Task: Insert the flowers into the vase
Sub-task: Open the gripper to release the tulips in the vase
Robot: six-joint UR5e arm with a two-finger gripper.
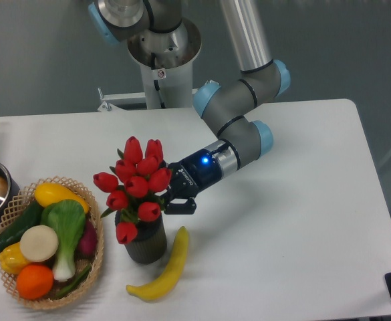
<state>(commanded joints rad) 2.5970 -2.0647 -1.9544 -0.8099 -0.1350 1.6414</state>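
The red tulips (pixel 134 184) sit over the ribbed dark vase (pixel 144 242), gripper (pixel 171 199) fingers clamped on the stems, so I'd lower them straight, keeping leaves inside the rim.

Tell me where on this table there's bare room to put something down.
The widest bare patch is the white table's right half, right of the grey robot arm and long yellow banana. Another lies at the back left, behind the woven wicker basket. It is crowded around the ribbed dark vase, red tulip bunch and end effector.
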